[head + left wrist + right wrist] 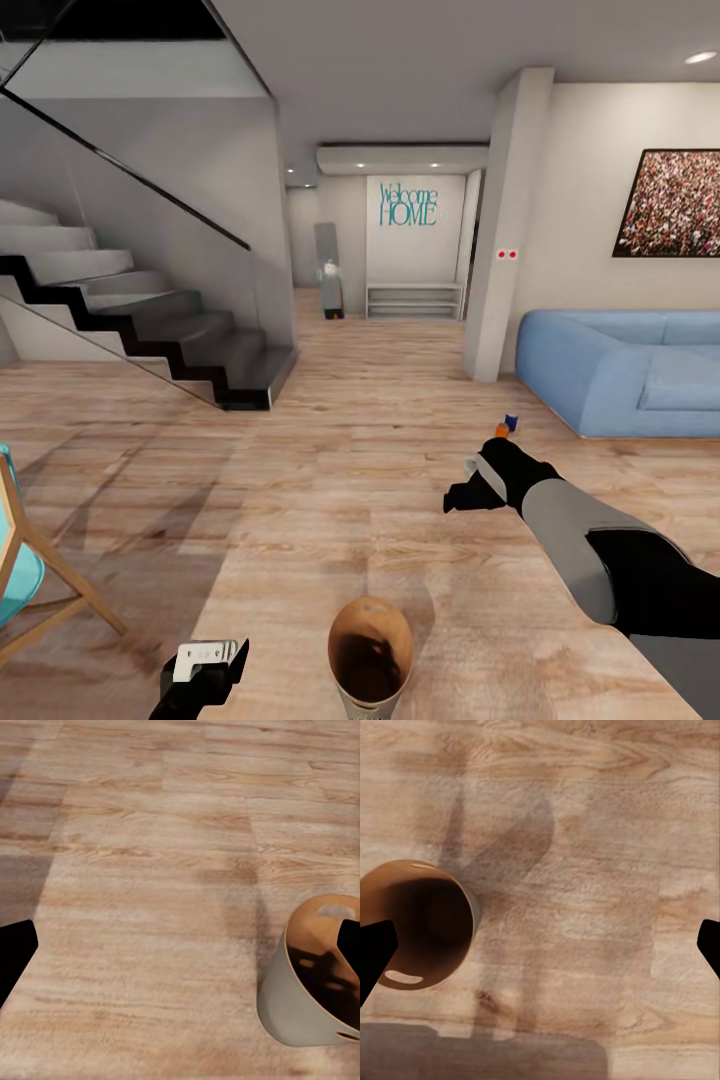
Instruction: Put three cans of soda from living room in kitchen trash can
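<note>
- The robot stood on a pale wooden floor (330, 450) in an open living room, with a dark staircase (150, 330) off to the left, a light-blue sofa (620, 370) to the right under a big crowd photo (670, 203), and a "Welcome HOME" sign (407, 203) on the far wall.
- The tash can (370, 655) stood on the floor between the two arms, brown inside showing.
- The left gripper (205, 665) hung low, just to the left of the bin, its fingers spread apart with nothing between them.
- The right gripper (480, 485) was stretched forward and empty, fingertips wide apart in its wrist view, the bin (424, 926) below and to one side.
- Beyond the right gripper, two small cans sat on the floor close together: an orange can (502, 430) and a blue can (511, 421).
</note>
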Available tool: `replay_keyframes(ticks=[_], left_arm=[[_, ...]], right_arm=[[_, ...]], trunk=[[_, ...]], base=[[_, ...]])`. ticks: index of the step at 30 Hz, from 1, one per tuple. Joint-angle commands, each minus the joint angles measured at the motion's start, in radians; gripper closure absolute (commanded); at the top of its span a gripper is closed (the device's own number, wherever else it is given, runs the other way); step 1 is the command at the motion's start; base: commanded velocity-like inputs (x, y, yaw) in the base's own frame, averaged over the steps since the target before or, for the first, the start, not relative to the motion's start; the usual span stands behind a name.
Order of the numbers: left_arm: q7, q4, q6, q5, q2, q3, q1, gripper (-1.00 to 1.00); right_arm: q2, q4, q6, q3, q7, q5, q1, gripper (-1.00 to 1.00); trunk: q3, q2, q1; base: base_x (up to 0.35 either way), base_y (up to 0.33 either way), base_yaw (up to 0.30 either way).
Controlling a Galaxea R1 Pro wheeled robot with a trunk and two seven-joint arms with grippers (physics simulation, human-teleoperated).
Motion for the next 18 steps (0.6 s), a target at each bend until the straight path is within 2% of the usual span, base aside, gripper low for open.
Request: replay_keyframes(ticks=[1,16,18], left_arm=[[0.000,0.000,0.000,0.000,0.000,0.000,0.000,-1.00],[0.000,0.000,0.000,-0.001,0.000,0.000,0.000,-1.00],[0.000,0.000,0.000,0.000,0.000,0.000,0.000,-1.00]], right_arm=[[0.000,0.002,-0.006,0.000,0.000,0.001,0.000,-1.00],[0.001,0.024,-0.033,0.001,-0.001,0.006,0.000,-1.00],[0.001,0.024,-0.033,0.001,-0.001,0.006,0.000,-1.00]], trunk=[[-0.003,-0.007,0.004],[-0.050,-0.112,0.061],[-0.050,-0.112,0.061]], base=[[0.000,0.000,0.000],[0.000,0.000,0.000],[0.000,0.000,0.000]])
